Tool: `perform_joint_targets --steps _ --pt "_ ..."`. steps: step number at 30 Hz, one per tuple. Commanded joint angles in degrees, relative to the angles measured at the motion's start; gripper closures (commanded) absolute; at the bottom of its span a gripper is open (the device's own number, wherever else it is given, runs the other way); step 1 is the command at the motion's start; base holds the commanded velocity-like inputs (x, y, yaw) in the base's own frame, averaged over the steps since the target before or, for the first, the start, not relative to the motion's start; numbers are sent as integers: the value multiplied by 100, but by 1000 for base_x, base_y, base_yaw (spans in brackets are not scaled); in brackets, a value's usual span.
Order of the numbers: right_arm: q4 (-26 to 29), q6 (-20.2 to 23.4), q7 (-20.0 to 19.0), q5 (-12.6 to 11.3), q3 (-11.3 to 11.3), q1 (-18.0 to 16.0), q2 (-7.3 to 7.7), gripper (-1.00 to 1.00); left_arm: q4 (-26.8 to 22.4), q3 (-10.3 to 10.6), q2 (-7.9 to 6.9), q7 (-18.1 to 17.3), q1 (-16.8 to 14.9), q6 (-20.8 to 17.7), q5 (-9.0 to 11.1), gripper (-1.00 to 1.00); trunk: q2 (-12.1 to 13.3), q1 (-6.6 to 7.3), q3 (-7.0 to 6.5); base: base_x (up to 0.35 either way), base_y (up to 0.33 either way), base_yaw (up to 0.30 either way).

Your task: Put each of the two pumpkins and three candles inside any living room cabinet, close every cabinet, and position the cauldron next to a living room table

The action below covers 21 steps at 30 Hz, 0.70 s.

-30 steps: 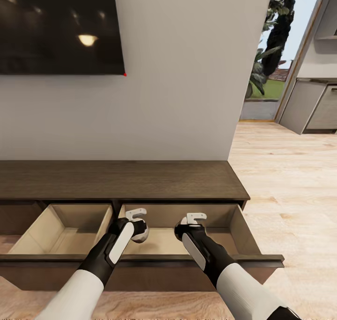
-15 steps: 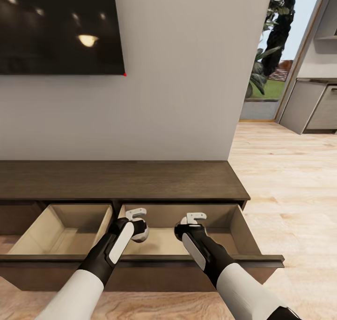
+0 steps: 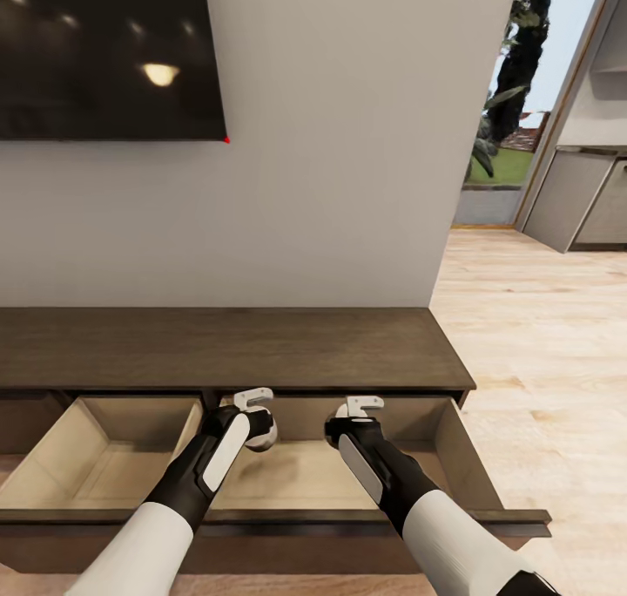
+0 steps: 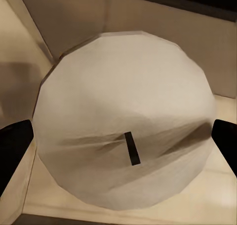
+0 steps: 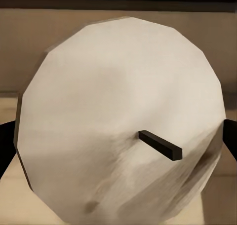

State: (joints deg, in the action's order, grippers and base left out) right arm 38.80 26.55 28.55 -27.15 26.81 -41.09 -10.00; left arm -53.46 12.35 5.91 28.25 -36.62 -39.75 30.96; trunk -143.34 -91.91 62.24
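The dark-brown cabinet [image 3: 226, 348] stands against the wall with two drawers pulled out, pale beige inside. My left gripper [image 3: 253, 399] hangs over the right drawer [image 3: 305, 474], shut on a candle [image 3: 266, 432] that peeks out as a greyish round shape. In the left wrist view the candle [image 4: 123, 111] shows a pale top with a black wick, between the black fingers [image 4: 12, 148]. My right gripper [image 3: 364, 403] is over the same drawer, shut on another candle [image 5: 118, 126] with its wick showing. The left drawer [image 3: 104, 461] looks empty.
A black TV [image 3: 104, 51] hangs on the wall above the cabinet. To the right, a light wood floor [image 3: 540, 361] leads to a glass door [image 3: 509, 117] and grey kitchen units [image 3: 588, 195]. The drawer fronts [image 3: 261, 519] jut towards me.
The whole view has shifted: the cabinet and drawers sit lower and larger in the picture, so the camera has moved closer. Both arms keep their pose, each holding its candle.
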Motion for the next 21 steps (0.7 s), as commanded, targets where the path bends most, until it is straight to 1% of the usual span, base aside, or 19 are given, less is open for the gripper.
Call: perform_joint_targets --steps 1,6,13,21 --pt "5 17 42 -36 15 -5 0 100 -7 9 -2 57 -3 -7 57 100 -2 1 5 26 0 0" --pt "5 16 37 -36 14 -5 0 100 -7 11 -2 58 -3 -6 46 100 -2 1 5 8 0 0" --pt "20 10 37 -36 16 -5 0 100 -7 12 -2 60 -3 -9 43 100 -12 -17 161 0 0 0" --pt "166 46 17 -36 17 -5 0 100 -7 13 -3 58 -3 -15 51 100 -22 -38 338 0 0 0"
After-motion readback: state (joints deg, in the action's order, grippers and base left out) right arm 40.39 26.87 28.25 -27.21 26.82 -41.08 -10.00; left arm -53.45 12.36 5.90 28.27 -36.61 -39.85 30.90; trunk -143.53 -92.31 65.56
